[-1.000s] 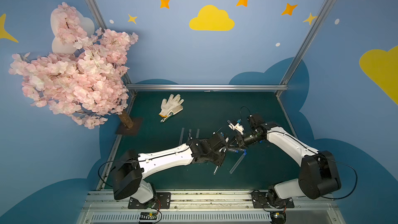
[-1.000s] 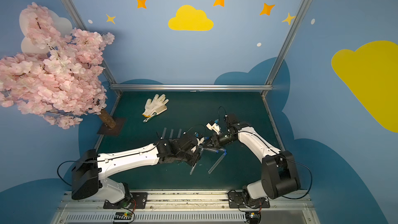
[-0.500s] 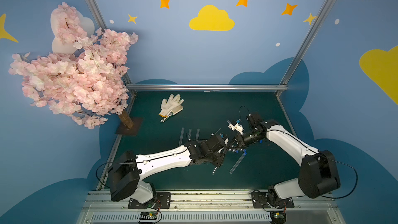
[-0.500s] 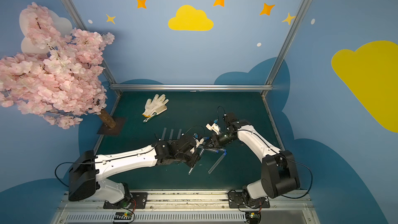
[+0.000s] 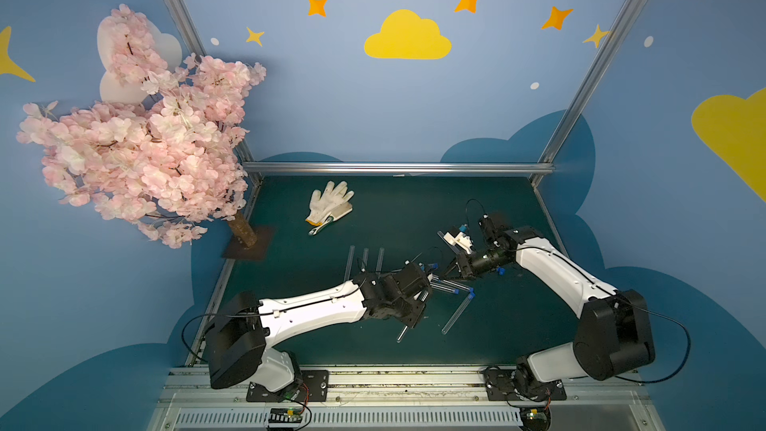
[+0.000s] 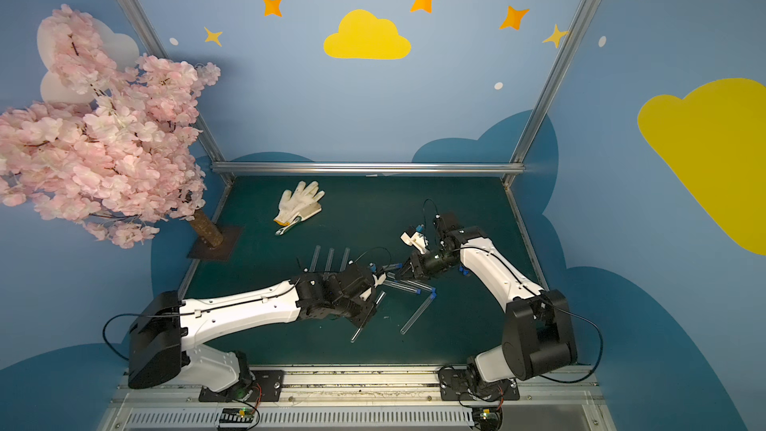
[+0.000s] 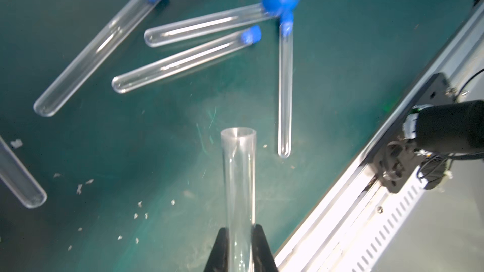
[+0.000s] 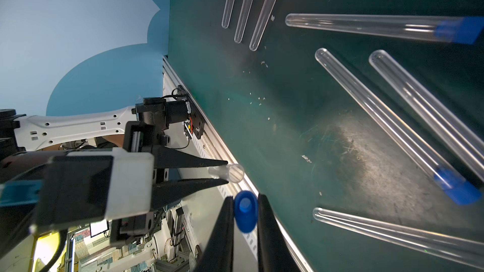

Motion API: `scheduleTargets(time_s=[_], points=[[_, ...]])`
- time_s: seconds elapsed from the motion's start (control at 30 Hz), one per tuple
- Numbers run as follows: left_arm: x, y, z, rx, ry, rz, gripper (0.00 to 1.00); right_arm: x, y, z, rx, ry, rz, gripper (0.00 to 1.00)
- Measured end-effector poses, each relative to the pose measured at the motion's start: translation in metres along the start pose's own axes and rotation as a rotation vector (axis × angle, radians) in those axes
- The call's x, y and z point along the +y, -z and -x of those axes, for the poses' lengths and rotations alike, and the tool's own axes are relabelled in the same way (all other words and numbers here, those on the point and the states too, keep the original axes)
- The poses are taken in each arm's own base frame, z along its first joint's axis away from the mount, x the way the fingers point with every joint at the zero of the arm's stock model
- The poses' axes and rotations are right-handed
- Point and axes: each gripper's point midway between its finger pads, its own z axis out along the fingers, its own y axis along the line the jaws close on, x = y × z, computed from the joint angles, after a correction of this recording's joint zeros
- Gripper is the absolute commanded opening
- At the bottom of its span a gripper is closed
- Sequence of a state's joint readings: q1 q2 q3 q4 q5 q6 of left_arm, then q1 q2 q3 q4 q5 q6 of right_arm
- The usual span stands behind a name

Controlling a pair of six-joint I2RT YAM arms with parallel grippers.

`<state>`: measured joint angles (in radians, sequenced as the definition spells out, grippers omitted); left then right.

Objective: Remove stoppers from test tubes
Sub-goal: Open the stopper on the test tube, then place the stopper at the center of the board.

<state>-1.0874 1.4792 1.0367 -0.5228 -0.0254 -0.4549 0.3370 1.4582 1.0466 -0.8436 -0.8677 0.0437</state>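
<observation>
Green mat (image 5: pixel 414 209): uncapped test tube (image 7: pixel 238 179) is clamped in left gripper (image 7: pixel 239 234) toward front edge; blue stopper (image 8: pixel 245 214) is pinched by right gripper (image 8: pixel 245 202). If released high, stopper could be bounced among capped tubes (image 7: pixel 183 58) mid-mat.

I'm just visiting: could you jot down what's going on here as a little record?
Left jaws: shut on an open test tube
Right jaws: shut on a blue stopper
Stoppered: at least three lying tubes
Side by side: three more tubes, mouths unseen
Elsewhere: white glove, pink blossom tree
Surface: green table
</observation>
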Motion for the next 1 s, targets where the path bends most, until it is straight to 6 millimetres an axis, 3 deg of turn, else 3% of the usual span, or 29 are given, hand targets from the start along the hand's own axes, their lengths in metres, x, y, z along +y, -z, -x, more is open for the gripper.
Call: scheduleTargets(time_s=[0.23, 0.53, 1.0], points=[[0.002, -0.001, -0.003, 0.010, 0.007, 0.006, 0.10, -0.014, 0.009, 0.005, -0.032, -0.026, -0.039, 0.00], [0.007, 0.001, -0.008, 0.005, 0.044, 0.020, 0.11, -0.081, 0.063, 0.016, -0.181, -0.186, -0.184, 0.00], [0.003, 0.009, 0.003, -0.049, 0.053, 0.002, 0.12, -0.162, 0.087, -0.005, -0.148, -0.401, -0.410, 0.00]])
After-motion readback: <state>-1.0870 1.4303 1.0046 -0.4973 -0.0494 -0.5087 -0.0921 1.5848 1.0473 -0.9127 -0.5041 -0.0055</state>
